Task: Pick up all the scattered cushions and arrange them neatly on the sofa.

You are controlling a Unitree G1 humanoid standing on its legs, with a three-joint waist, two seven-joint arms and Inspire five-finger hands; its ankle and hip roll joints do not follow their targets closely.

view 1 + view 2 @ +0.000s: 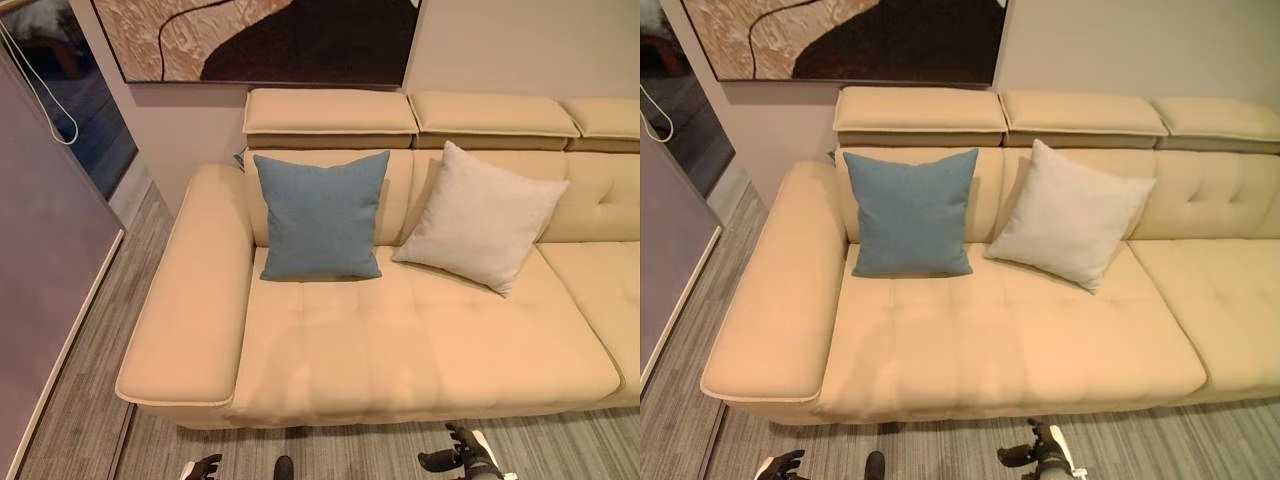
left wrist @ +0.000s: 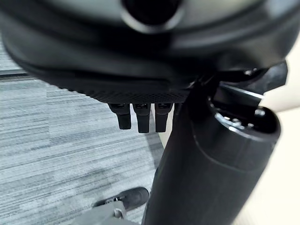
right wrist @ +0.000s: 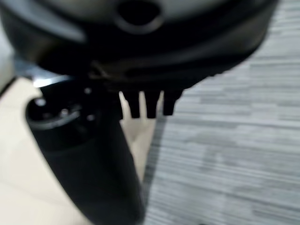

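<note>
Both cushions already stand on the sofa point(image 1: 420, 350), leaning upright against its backrest, well ahead of and above the robot's lowered hands. The blue cushion point(image 1: 321, 216) sits square beside the armrest. The beige cushion point(image 1: 482, 217) stands just to its right, turned on a corner like a diamond, the two close together but not clearly touching.

The left hand point(image 1: 203, 467) hangs low over the grey carpet point(image 1: 90, 400) in front of the sofa's front edge; its wrist view shows straight, relaxed fingers point(image 2: 143, 118) holding nothing. The right hand point(image 1: 458, 456) also hangs low before the sofa edge, its fingers point(image 3: 151, 105) likewise straight and empty.

The beige cushion lies nearer the right hand and the blue one nearer the left. No cushion is visible on the carpet, so the task looks close to done. If any move remains, it would likely be the right hand squaring the tilted beige cushion.
</note>
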